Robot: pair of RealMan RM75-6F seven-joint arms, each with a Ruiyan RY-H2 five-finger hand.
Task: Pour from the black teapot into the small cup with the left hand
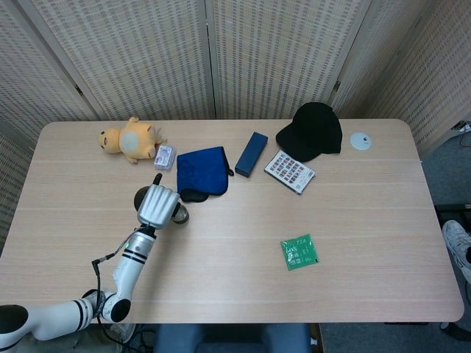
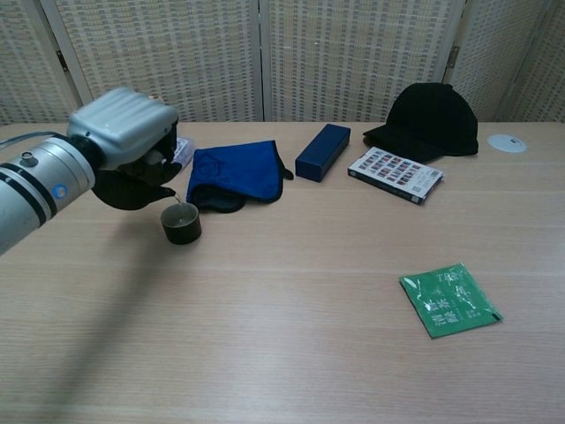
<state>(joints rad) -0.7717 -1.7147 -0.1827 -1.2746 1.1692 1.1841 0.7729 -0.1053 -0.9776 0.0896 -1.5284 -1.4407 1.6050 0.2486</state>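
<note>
Here, in the head view, the left hand is over the left part of the tabletop, with its grey back turned up to the camera. The black teapot is almost hidden under it; only part of its round body shows at the left side of the hand and a dark edge at the right. The small cup stands just beside that edge, to the lower right. Behind them lies a blue cloth, and further left a yellow plush toy with a small packet near it. A dark blue box, a card with coloured squares, a black cap and a white disc are at the far side. A green sachet lies alone, well apart to the right.

In the chest view, the left hand grips the black teapot from above, fingers closed around it. The teapot is lifted and tilted, its spout just over the small cup, and a thin stream seems to run into the cup. The blue cloth is right behind the cup. The right hand appears in neither view.
</note>
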